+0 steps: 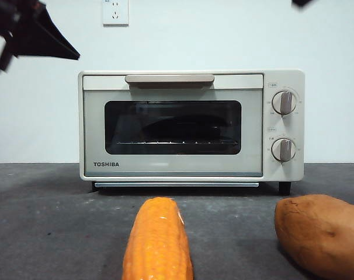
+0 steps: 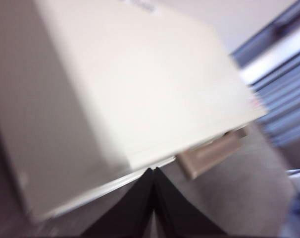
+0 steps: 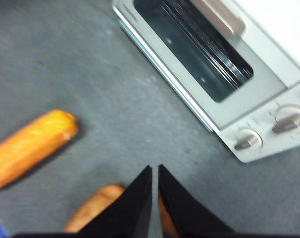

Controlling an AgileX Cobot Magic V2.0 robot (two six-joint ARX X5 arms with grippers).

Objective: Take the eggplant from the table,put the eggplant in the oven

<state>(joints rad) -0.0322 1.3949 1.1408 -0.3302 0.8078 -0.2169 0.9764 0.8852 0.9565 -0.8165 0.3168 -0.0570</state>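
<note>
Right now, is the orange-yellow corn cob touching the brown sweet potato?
Apart. In the front view, bare dark grey table shows between the orange-yellow corn cob and the brown sweet potato.

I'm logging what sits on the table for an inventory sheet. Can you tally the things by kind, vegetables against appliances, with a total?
Vegetables: 2, the corn cob and the sweet potato
Appliances: 1, the oven, its door shut
Total: 3
No eggplant shows on the table in any view.
</note>
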